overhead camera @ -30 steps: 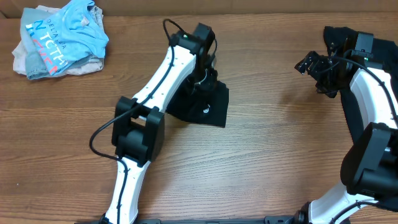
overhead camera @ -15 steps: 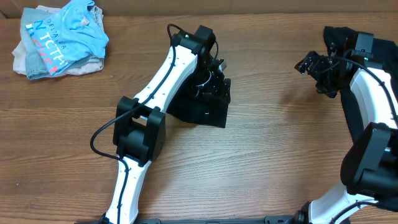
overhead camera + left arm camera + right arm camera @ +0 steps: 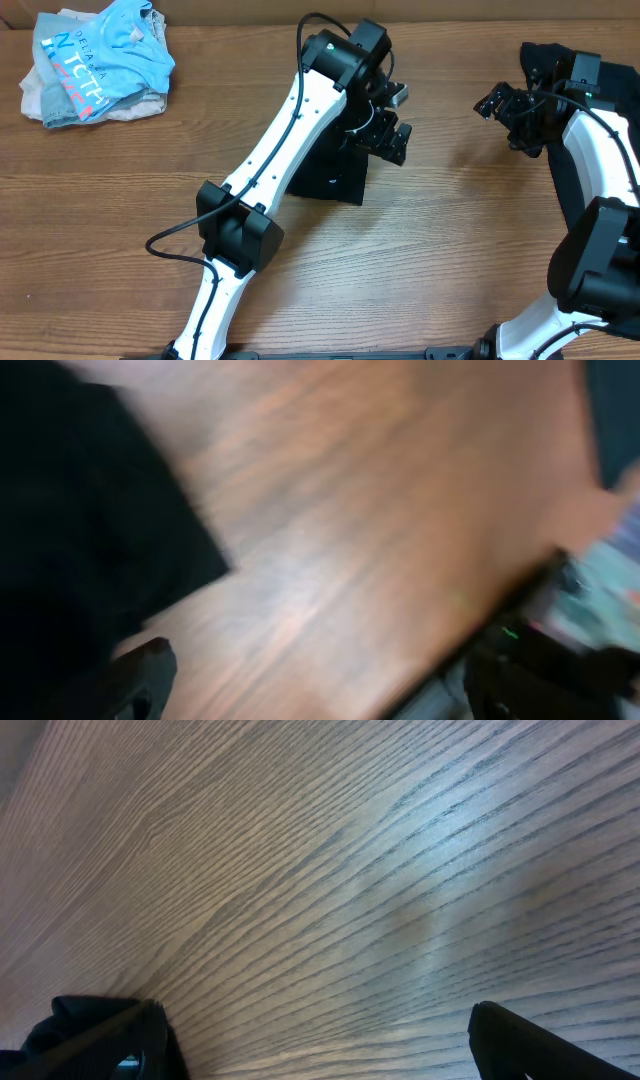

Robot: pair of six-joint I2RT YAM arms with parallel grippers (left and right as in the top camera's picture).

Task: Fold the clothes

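A black T-shirt (image 3: 330, 178) lies folded into a small square near the table's middle, partly under my left arm. In the blurred left wrist view the same shirt (image 3: 80, 510) fills the left side. My left gripper (image 3: 392, 122) hangs just right of the shirt, open, with only bare wood between its fingers (image 3: 140, 675). My right gripper (image 3: 500, 102) hovers open at the far right over bare table. Its two dark fingertips (image 3: 100, 1035) frame nothing but wood grain.
A heap of light-blue and pale clothes (image 3: 95, 65) sits at the back left corner. Something dark (image 3: 545, 60) lies at the back right behind the right arm. The wooden table (image 3: 450, 230) runs bare across the front.
My left gripper has opened and let go of the black T-shirt. It has then swung right and up, off the shirt. The right arm has not moved.
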